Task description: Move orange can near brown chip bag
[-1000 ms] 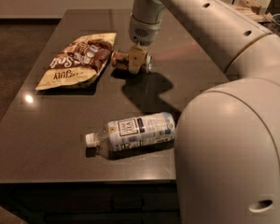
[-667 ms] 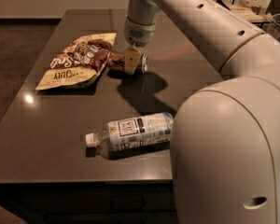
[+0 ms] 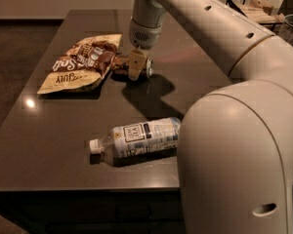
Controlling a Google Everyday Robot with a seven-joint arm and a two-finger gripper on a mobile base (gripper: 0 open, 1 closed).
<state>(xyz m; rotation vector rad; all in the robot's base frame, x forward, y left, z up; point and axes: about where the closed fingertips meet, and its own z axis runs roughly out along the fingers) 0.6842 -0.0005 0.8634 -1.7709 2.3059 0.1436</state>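
Note:
The orange can [image 3: 120, 64] lies on its side on the dark table [image 3: 49, 145], right at the right edge of the brown chip bag [image 3: 82, 62]. The bag lies flat at the table's back left. My gripper [image 3: 136, 65] comes down from the arm above and is opening around the orange can's middle; one tan finger [image 3: 136, 63] crosses the front of the can. The can's silver end [image 3: 149, 67] shows to the right of the finger. The far finger is hidden.
A clear plastic bottle [image 3: 139, 136] with a white label and cap lies on its side near the table's front edge. My arm's large pale body [image 3: 234, 160] fills the right foreground. A rack [image 3: 254, 6] stands at the back right, beyond the table.
My gripper has moved left with the orange can, bringing it from a small gap away to right against the chip bag's right edge. The bottle has not moved.

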